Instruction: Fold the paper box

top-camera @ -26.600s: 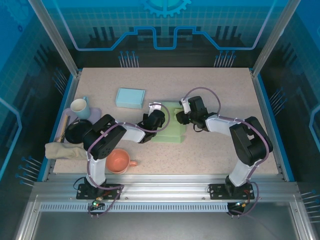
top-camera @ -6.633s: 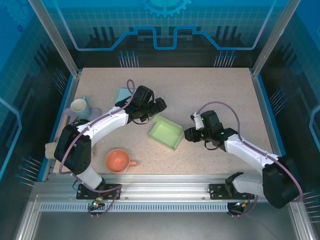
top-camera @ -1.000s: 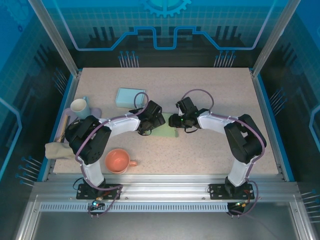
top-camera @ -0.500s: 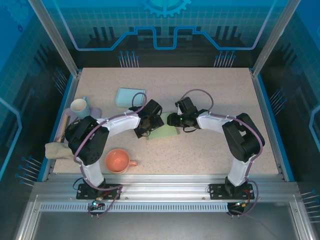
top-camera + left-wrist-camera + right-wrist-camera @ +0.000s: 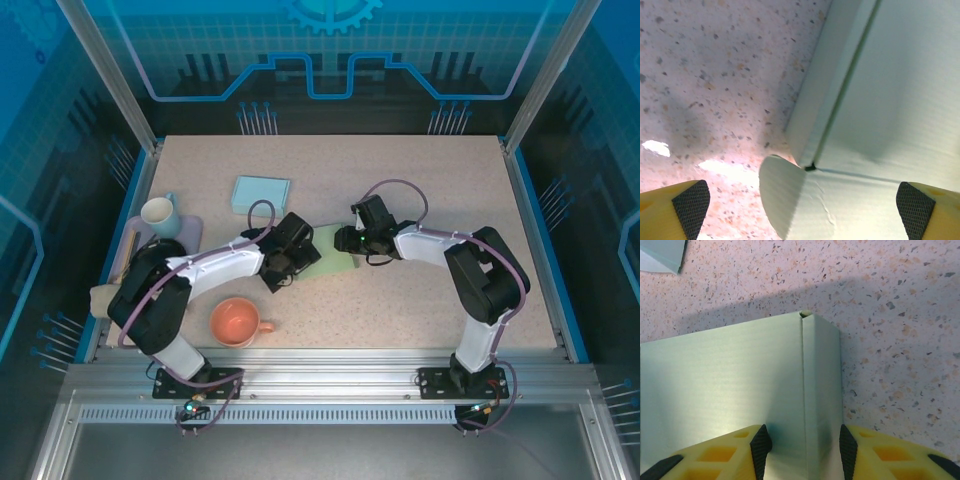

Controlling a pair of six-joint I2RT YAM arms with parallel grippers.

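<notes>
The pale green paper box [image 5: 327, 250] lies mid-table between my two grippers. My left gripper [image 5: 283, 266] is at its near-left corner. In the left wrist view that gripper [image 5: 802, 205] stands wide open, its pads [image 5: 690, 202] far apart, with a rounded flap [image 5: 782, 197] of the box [image 5: 880, 100] between them and untouched. My right gripper [image 5: 347, 241] is at the box's right side. In the right wrist view it [image 5: 804, 442] is part open over a folded side wall [image 5: 821, 390] of the box [image 5: 720, 380], one pad on each side.
A light blue box [image 5: 261, 195] lies behind the green one, its corner [image 5: 660, 255] at the top left of the right wrist view. On the left stand a pale mug [image 5: 160, 213], a black bowl [image 5: 155, 262], a beige cloth [image 5: 125, 300] and an orange cup [image 5: 238, 320].
My left gripper has opened fully and drawn back toward the near left, off the box's top. The right gripper has stayed part open and barely moved.
</notes>
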